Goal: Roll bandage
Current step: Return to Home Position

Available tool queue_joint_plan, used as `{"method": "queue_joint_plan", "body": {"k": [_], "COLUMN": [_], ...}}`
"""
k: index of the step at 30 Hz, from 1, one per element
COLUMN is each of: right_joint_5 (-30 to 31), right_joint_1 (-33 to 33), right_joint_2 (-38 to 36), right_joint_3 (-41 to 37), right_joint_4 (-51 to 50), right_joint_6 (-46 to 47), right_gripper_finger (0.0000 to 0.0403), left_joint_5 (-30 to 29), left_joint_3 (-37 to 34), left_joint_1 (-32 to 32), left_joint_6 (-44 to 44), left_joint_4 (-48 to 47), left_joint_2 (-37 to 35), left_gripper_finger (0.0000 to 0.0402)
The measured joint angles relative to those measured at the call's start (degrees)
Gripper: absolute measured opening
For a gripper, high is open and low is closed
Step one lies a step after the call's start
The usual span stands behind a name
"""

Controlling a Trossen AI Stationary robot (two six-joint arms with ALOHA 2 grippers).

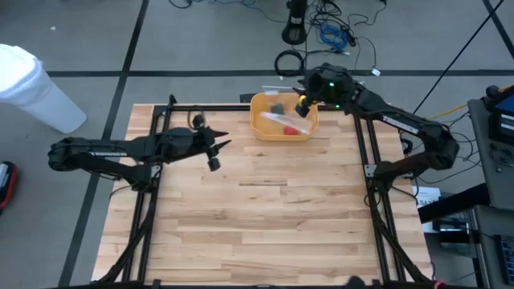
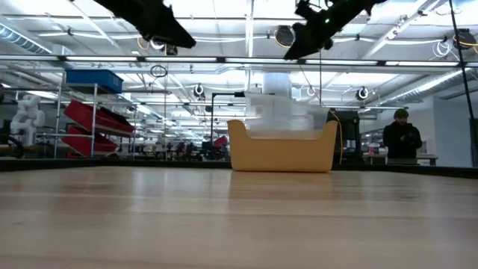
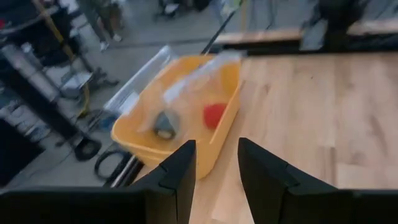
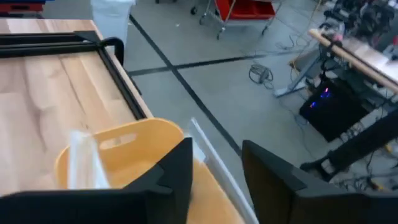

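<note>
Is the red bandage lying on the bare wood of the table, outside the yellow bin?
No, the bandage lies inside the yellow bin, below its rim.

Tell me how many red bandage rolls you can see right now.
1. The red bandage roll sits inside the clear bag in the yellow bin; others could be hidden beneath the bag.

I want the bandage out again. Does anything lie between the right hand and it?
Yes: the clear bag wraps the red bandage inside the yellow bin. The right hand, open, hangs above the bin's far rim; nothing else visible intervenes.
</note>
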Motion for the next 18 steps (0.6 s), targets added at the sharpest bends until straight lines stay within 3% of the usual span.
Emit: {"method": "queue_joint_plan", "body": {"k": [4,9,13,18], "right_joint_5": [0.2,0.1,3.0,6.7], "right_joint_1": [1.9,10.0,18.8,28.2], "right_joint_2": [-4.9,-10.9,-14.9,-20.2], "right_joint_3": [0.0,0.0,-0.9,-8.3], "right_joint_4": [-6.4,-12.8,-12.4,-4.7], "right_joint_6": [2.5,4.1,6.8,7.8], "right_gripper_finger": [0.0091,0.0012,0.0006,0.0001], "left_joint_5": [2.1,2.6,5.0,6.7], "left_joint_3": [-5.0,-9.5,-11.9,-14.3], "left_joint_1": [-2.1,-2.6,-2.6,-2.6], "left_joint_6": [1.7,3.0,1.3,-0.7], "left_joint_4": [6.1,10.3,9.3,8.2], "left_joint_2": [-6.4,-16.1,-21.7,-25.8], "left_gripper_finger": [0.0121,0.0105,0.0094,0.0078]}}
